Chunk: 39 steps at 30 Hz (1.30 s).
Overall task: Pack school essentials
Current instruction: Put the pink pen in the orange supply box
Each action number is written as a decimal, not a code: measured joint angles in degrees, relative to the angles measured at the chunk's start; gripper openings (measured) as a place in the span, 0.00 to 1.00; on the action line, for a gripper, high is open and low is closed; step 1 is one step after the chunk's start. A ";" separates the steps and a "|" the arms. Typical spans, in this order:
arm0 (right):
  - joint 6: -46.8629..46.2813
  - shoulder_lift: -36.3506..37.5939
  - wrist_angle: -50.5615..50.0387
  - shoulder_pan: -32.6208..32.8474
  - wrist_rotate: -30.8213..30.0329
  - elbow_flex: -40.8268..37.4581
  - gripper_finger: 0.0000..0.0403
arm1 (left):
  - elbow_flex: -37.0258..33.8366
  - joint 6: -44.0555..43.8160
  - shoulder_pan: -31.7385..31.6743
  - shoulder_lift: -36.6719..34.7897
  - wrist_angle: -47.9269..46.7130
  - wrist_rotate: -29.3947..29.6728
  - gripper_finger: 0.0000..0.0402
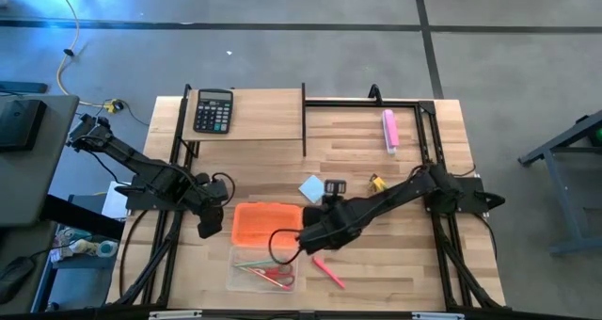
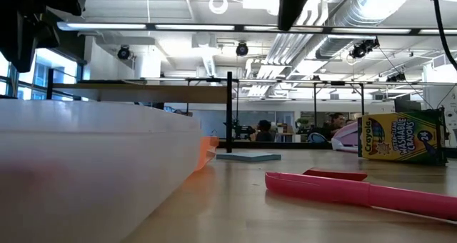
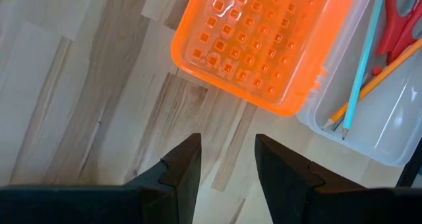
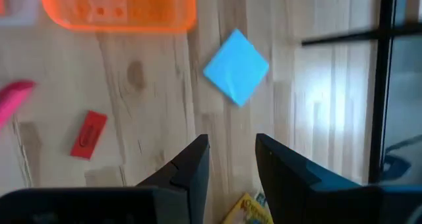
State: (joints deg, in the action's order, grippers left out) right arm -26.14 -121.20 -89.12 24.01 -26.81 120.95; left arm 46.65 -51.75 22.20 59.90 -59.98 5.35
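Fingers [image 3: 186,168] of your left gripper [image 3: 227,161] stand a narrow gap apart with nothing between them, over bare wood just beside the orange lid [image 3: 257,39]. Fingers [image 4: 191,165] of your right gripper [image 4: 231,159] show the same narrow, empty gap, above the table [image 1: 376,254] near the light-blue notepad [image 4: 236,67].

Outward from the left gripper: the orange lid lies open against the clear box [image 3: 376,128], which holds the pencils [image 3: 362,72] and the red-handled scissors [image 3: 401,23].

Outward from the right gripper: the notepad lies flat between the lid and the crayon box [image 2: 401,139]; the small red eraser [image 4: 88,134] and the red pen [image 2: 357,191] lie on the wood, outside the clear box, apart from each other.

At the far edge you see the black calculator [image 1: 213,110] on the raised shelf [image 1: 263,118] and the pink bar [image 1: 389,130], well apart from both grippers.
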 joint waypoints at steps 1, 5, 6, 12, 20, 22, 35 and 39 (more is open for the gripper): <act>-1.15 1.35 1.08 -0.02 0.70 -1.88 0.29 | 0.00 -0.02 0.00 -0.02 -0.02 -0.05 0.33; -7.69 6.55 8.45 0.12 5.41 -9.58 0.29 | 0.00 -0.07 0.04 0.00 0.05 -0.21 0.33; -10.11 7.68 10.66 0.33 6.74 -11.26 0.29 | 0.00 -0.07 0.04 0.00 0.04 -0.21 0.33; -27.34 12.24 18.41 1.54 13.66 -19.45 0.29 | 0.00 0.91 0.02 0.00 0.09 -0.21 0.33; -41.74 11.80 27.58 5.03 16.79 -25.29 0.38 | 0.00 0.89 0.02 -0.02 0.08 -0.21 0.33; -44.42 11.82 31.66 5.68 16.90 -27.03 0.43 | 0.00 0.84 0.02 0.00 0.10 -0.23 0.33; -45.65 8.63 48.10 6.54 21.02 -30.18 0.48 | 0.00 -0.44 0.02 -0.02 0.21 -0.21 0.33; -44.10 6.44 47.64 6.65 21.08 -26.86 0.47 | 0.00 -0.57 0.02 -0.02 0.22 -0.21 0.33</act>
State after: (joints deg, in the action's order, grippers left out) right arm -70.23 -114.76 -41.48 30.66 -5.73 94.09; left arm 46.65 -52.31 22.22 59.88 -59.76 5.14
